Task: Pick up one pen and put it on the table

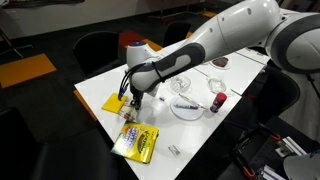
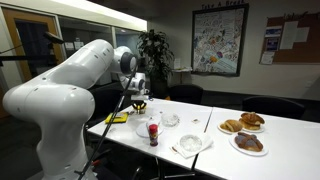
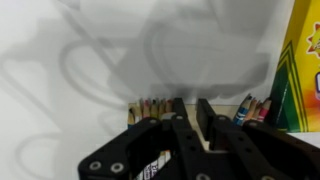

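Note:
A row of coloured pencils (image 3: 150, 108) lies in an open tan tray on the white table (image 3: 60, 60). My gripper (image 3: 195, 105) hangs right over the middle of that row, fingertips at the pencil tips. Its two black fingers stand only a narrow gap apart, and I cannot tell whether a pencil is between them. In both exterior views the gripper (image 1: 133, 100) (image 2: 137, 97) is low over the table's end, by a flat yellow item (image 1: 113, 103). More pencils (image 3: 255, 108) show to the right of the fingers.
A yellow-green crayon box (image 1: 135, 143) (image 3: 300, 70) lies near the gripper. Further along the table are a white bowl (image 1: 187, 108), a red can (image 1: 217, 102) (image 2: 153, 133), a glass (image 2: 170, 120) and plates of pastries (image 2: 245, 128). Dark chairs surround the table.

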